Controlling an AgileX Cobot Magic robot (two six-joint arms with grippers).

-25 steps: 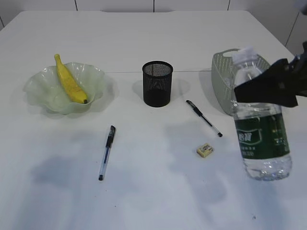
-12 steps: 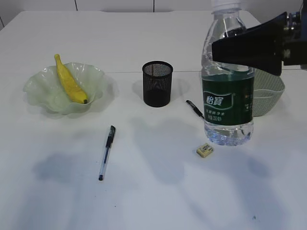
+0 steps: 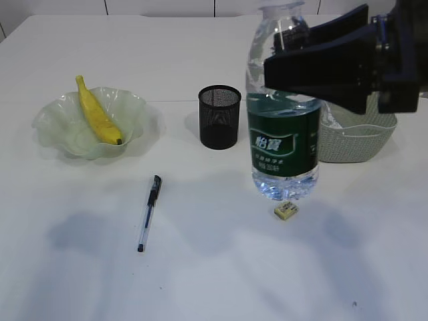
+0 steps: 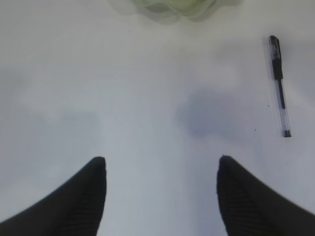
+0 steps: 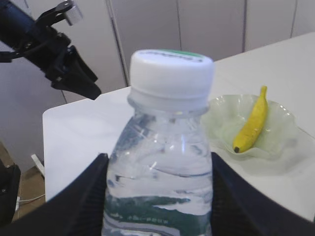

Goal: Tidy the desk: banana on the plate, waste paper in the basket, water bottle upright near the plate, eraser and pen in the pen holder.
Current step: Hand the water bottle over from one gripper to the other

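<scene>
- We saw the right gripper (image 3: pixel 294 63) clamped across the upper body of the water bottle (image 3: pixel 283 134), its jaws pressed against both sides, just below the shoulder.
- The bottle hung upright above the table (image 3: pixel 214 267), and from the exterior view it stood in front of the space between the pen holder (image 3: pixel 219 116) and the basket (image 3: pixel 354 137).
- In the right wrist view the white cap (image 5: pixel 171 71) faced the camera, with the dark fingers (image 5: pixel 83 196) on either side of the clear bottle (image 5: pixel 160 187).
- The eraser (image 3: pixel 286 210) lay on the table just below the bottle's base as seen from the exterior view.
- The banana (image 3: pixel 97 112) lay in the pale green plate (image 3: pixel 60 124) at the left; we found them again in the right wrist view, banana (image 5: pixel 251 123) on plate (image 5: pixel 280 132).
- One pen (image 3: pixel 148 212) lay on the table in front of the plate, well apart from the pen holder.
- The left gripper (image 4: pixel 161 167) hung over bare table, jaws spread and holding nothing, with that pen (image 4: pixel 279 83) off to one side.
</scene>
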